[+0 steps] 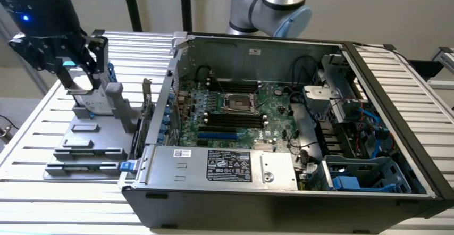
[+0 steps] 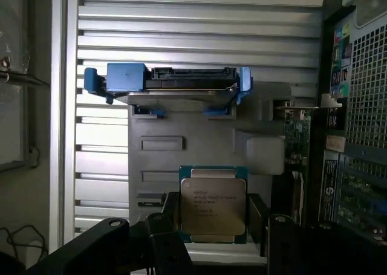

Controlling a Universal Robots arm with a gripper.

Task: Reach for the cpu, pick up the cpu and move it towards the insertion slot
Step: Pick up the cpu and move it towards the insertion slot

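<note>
Two fingers [image 2: 170, 223] of my gripper [image 1: 80, 82] squeeze the cpu [image 2: 213, 203] between them, over the gray tray [image 1: 99, 139]. The slot [image 1: 237, 103] is well apart, inside the open case [image 1: 284, 200].

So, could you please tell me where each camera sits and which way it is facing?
Exterior view: off the arm, raised, looking down into the open computer case and slatted table; the arm and gripper show.
Wrist view: on the wrist, looking past the gripper at the cpu held over the grey tray; the gripper's dark parts show.
Shared: the gripper, the hard drive and the computer case's side.
</note>
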